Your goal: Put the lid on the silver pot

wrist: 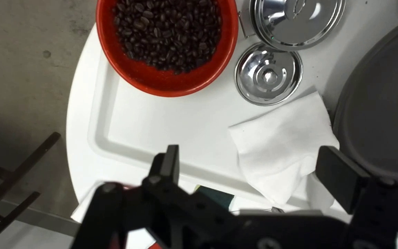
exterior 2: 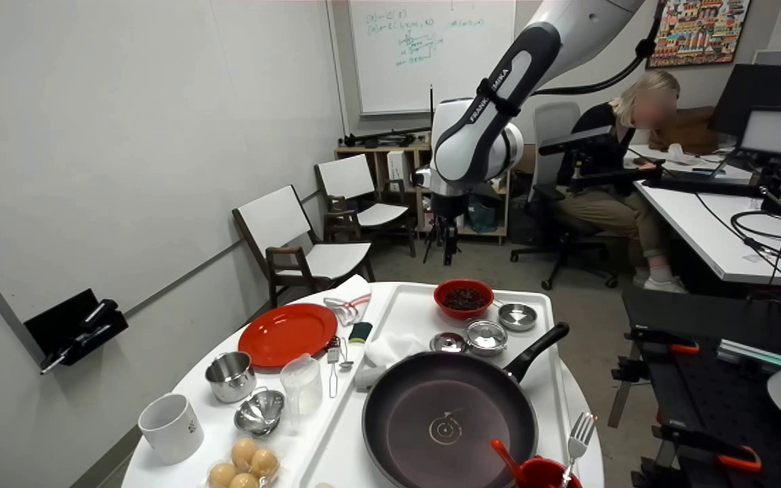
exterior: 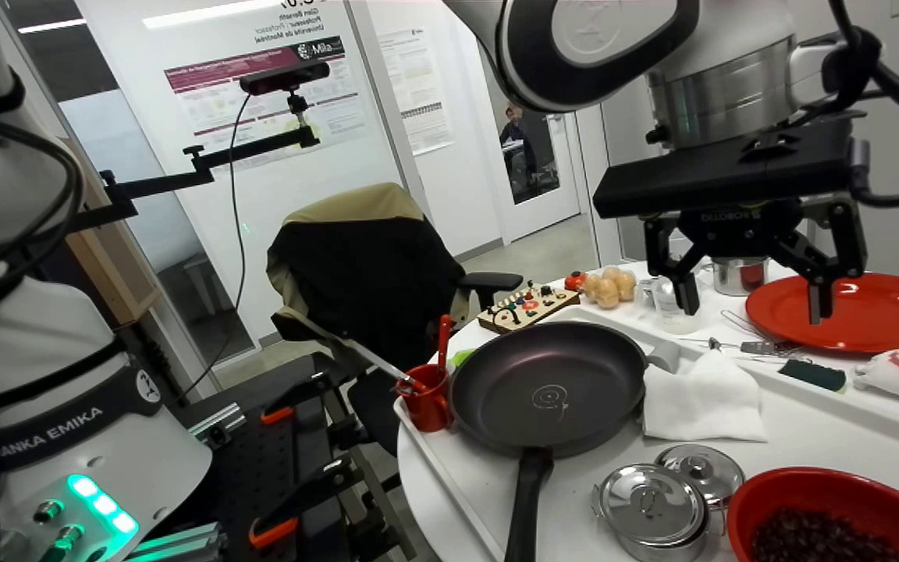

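Observation:
The lid, a small shiny silver disc with a central knob, lies on the white tray in both exterior views [exterior: 701, 467] [exterior 2: 447, 343]. It also shows in the wrist view [wrist: 268, 77]. Touching or almost touching it is a silver pot [exterior: 650, 507] [exterior 2: 486, 337] [wrist: 297, 19], whose top is covered by a flat disc with a ring. A shallow open silver vessel [exterior 2: 517, 317] stands beside that pot. I cannot tell which vessel the task means. My gripper [exterior: 752, 303] [exterior 2: 448, 254] [wrist: 250, 159] is open and empty, well above the table and apart from the lid.
A red bowl of dark beans [exterior: 832, 515] [exterior 2: 464, 299] [wrist: 169, 81] stands near the pot. A black skillet [exterior: 555, 382] [exterior 2: 451, 420] and a white cloth [exterior: 703, 398] [wrist: 285, 145] lie beside the lid. A red plate [exterior 2: 289, 333] and a steel cup [exterior 2: 230, 377] stand off the tray.

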